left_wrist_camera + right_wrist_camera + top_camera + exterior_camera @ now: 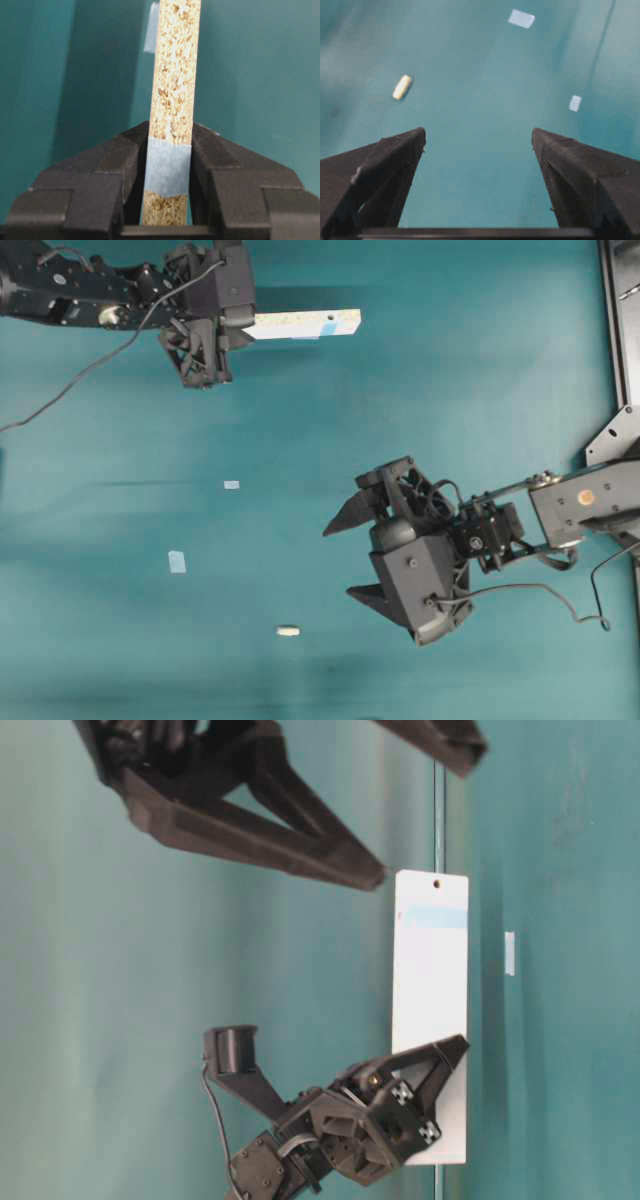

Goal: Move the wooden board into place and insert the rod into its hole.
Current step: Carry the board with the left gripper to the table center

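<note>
The wooden board (305, 324) is a pale plank with a light-blue patch near its free end, at the back left of the overhead view. My left gripper (248, 330) is shut on one end of it and holds it on edge. The left wrist view shows its speckled edge (175, 75) between the fingers (125, 150), with blue tape there. The table-level view shows its white face (430, 1010) with a small hole near the end. The rod (288, 631), a short cream peg, lies on the table, also in the right wrist view (402, 87). My right gripper (338, 562) is open and empty, right of the rod and apart from it.
Two pale-blue tape squares (231, 484) (177, 561) lie flat on the teal table between the board and the rod; they also show in the right wrist view (575, 103) (521, 18). A grey metal frame (620, 320) runs along the right edge.
</note>
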`<state>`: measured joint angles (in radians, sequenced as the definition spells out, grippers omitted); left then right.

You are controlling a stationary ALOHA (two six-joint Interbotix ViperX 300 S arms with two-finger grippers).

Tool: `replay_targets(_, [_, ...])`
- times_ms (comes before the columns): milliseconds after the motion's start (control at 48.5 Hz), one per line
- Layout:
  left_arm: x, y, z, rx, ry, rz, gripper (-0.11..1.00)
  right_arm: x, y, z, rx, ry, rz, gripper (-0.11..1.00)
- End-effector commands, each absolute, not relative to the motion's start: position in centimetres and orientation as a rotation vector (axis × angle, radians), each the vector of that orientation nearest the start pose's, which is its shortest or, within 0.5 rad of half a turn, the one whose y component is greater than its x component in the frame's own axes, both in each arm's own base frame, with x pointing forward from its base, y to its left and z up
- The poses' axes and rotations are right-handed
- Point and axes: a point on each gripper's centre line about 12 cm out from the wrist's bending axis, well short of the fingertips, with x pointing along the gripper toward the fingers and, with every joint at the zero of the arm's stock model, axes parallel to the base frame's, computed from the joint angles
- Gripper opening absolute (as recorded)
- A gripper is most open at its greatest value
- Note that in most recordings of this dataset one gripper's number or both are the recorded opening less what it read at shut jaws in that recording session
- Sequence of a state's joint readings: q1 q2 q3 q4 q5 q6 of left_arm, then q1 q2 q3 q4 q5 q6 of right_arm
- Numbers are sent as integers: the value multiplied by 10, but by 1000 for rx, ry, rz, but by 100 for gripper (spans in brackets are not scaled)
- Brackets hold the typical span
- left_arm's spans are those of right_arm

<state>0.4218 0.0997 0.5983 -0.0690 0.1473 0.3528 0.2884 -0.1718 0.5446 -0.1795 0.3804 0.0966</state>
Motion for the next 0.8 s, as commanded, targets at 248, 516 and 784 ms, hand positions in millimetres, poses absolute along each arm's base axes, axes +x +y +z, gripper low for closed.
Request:
replay_targets(248, [394,126,166,9,773,234,22,358,95,274,-207,706,218,99])
replay_targets(516, [421,89,158,-13,770,163,22,358,94,275,-206,703,217,99])
replay_targets(784, [457,54,147,-12,760,90,22,359,93,275,-204,705,214,99])
